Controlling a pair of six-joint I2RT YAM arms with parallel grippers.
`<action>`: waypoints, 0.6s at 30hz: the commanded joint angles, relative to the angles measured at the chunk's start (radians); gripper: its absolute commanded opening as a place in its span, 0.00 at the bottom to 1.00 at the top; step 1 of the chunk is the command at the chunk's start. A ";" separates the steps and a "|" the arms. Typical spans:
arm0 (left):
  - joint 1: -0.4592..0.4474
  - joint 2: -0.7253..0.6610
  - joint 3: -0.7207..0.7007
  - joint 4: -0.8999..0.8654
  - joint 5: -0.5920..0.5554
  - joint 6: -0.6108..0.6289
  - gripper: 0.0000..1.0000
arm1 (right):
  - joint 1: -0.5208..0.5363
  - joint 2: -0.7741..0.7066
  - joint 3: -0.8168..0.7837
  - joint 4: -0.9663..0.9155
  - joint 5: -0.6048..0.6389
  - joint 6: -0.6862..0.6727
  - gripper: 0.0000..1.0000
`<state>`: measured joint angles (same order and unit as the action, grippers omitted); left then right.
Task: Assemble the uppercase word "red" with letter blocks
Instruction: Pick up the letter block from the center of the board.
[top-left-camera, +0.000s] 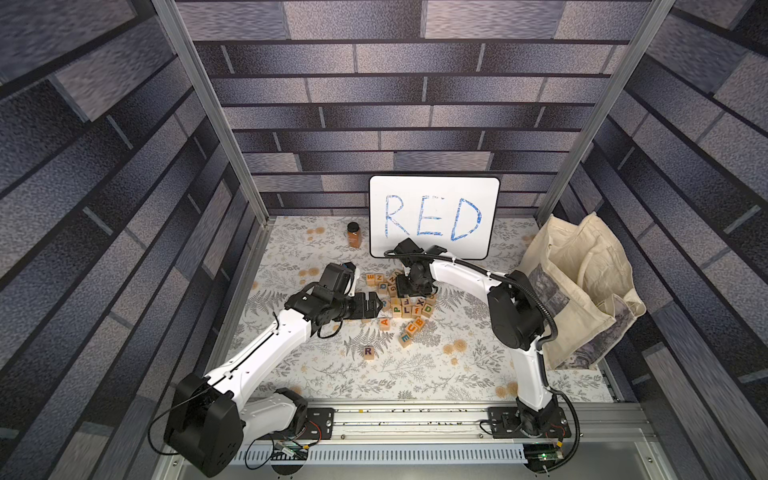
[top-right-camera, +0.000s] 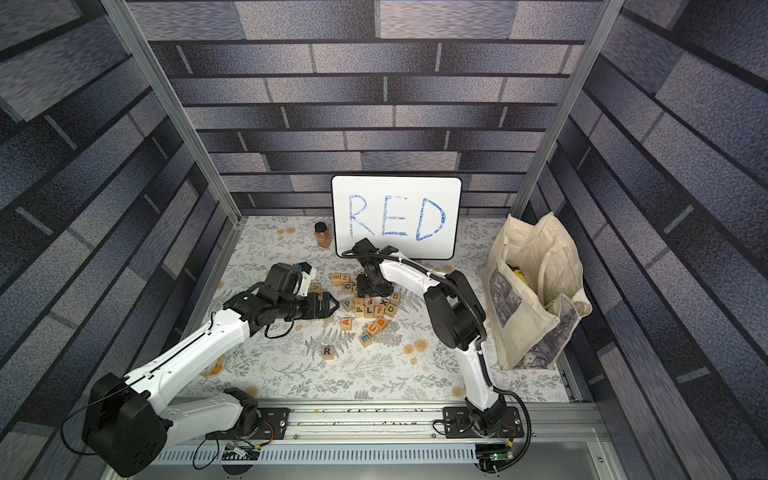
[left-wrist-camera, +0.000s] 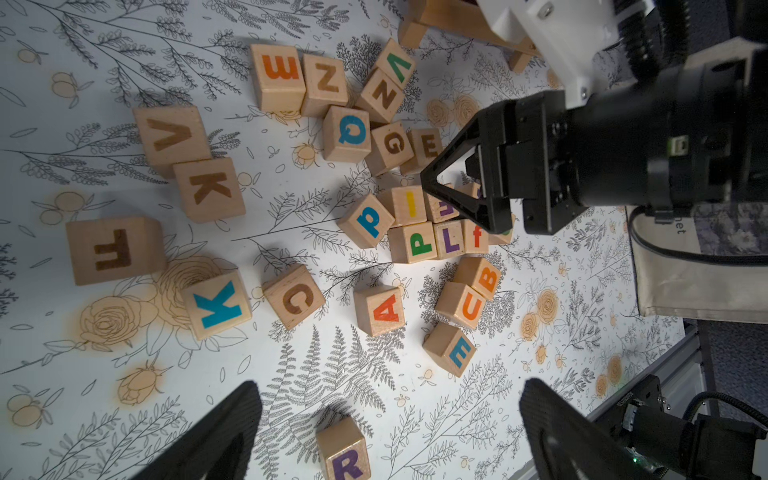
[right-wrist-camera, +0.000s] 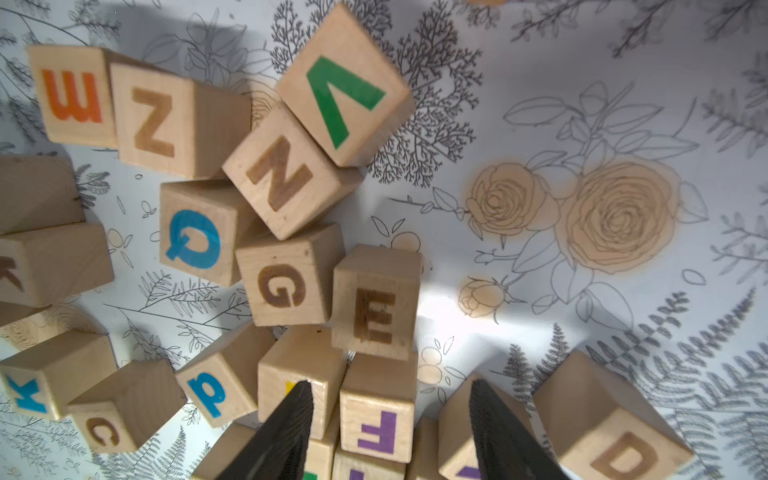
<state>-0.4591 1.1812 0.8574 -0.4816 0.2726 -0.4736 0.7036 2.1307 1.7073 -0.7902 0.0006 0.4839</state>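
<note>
The purple R block (top-left-camera: 368, 352) (left-wrist-camera: 347, 457) stands alone on the mat, in front of the pile. The orange E block (top-left-camera: 370, 278) (right-wrist-camera: 72, 97) lies at the pile's far left edge. The green D block (top-left-camera: 428, 308) sits at the pile's right side. My left gripper (left-wrist-camera: 388, 392) (top-left-camera: 376, 304) hovers at the pile's left side, open wide and empty. My right gripper (right-wrist-camera: 390, 386) points down into the middle of the pile, open, its fingers (right-wrist-camera: 299, 415) straddling a purple F block (right-wrist-camera: 378, 428) without touching it.
A whiteboard (top-left-camera: 434, 216) with handwritten RED leans on the back wall, with a spice jar (top-left-camera: 353, 235) to its left. A cloth tote bag (top-left-camera: 582, 291) fills the right side. A teal E block (left-wrist-camera: 457, 351) and a brown E block (right-wrist-camera: 374, 316) lie among several other blocks.
</note>
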 joint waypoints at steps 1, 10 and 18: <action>0.015 0.007 0.032 0.004 0.026 0.028 1.00 | -0.012 0.042 0.044 -0.039 -0.004 -0.012 0.62; 0.050 0.019 0.032 0.008 0.046 0.033 1.00 | -0.030 0.113 0.129 -0.076 0.012 -0.024 0.62; 0.070 0.046 0.040 0.017 0.067 0.035 1.00 | -0.041 0.164 0.194 -0.111 0.035 -0.027 0.53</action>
<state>-0.3973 1.2182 0.8623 -0.4751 0.3168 -0.4702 0.6712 2.2646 1.8595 -0.8486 0.0074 0.4641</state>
